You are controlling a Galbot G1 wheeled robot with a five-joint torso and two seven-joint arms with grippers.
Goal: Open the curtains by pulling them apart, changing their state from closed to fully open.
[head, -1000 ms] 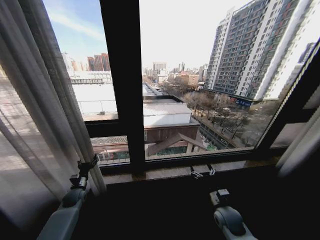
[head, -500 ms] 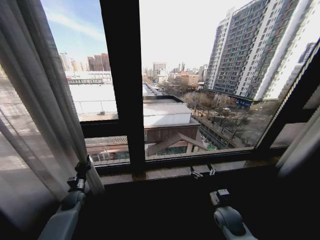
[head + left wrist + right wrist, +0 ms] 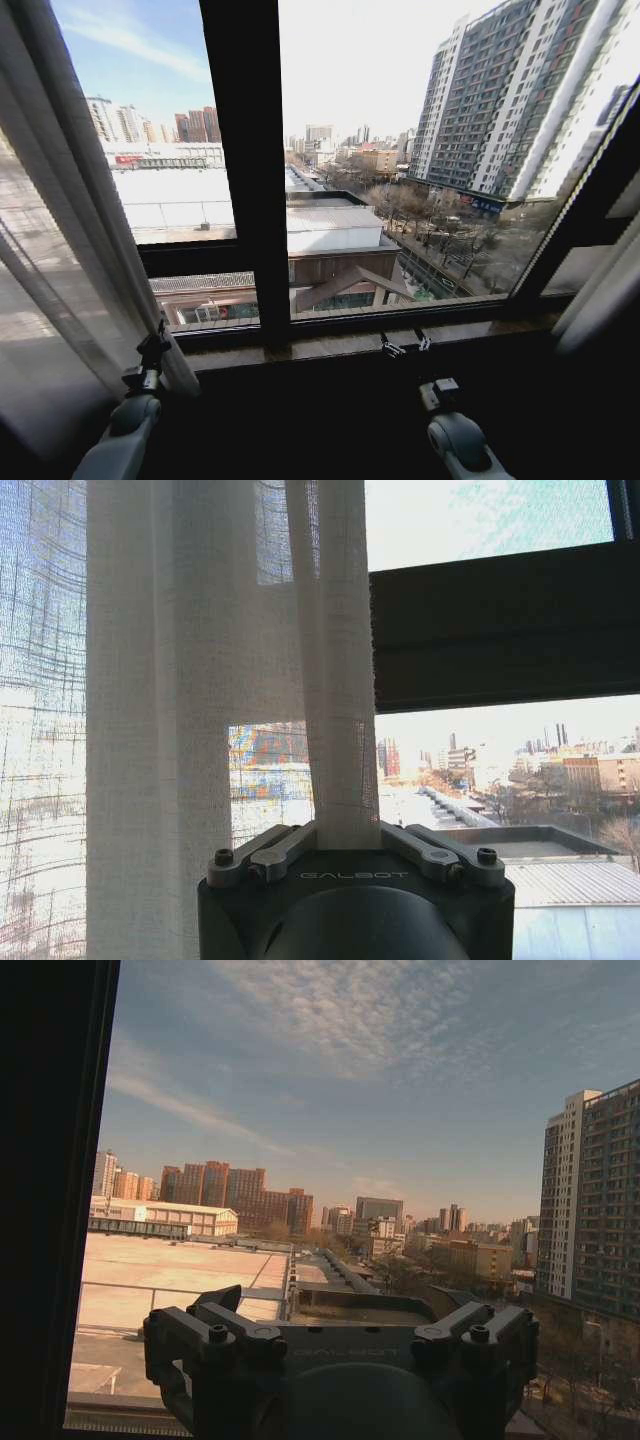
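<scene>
Nearly done: left curtain (image 3: 60, 230) bunched at the window's left edge, a pleat pinched in the left gripper (image 3: 152, 352); right curtain (image 3: 600, 290) drawn aside; right gripper (image 3: 404, 345) spread, empty, near sill.

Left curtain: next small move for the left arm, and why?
Probably keep drawing the left gripper further left. It is shut on a fold of the left curtain, whose edge still covers the left pane's side. The right gripper hangs open by the sill, holding nothing.
</scene>
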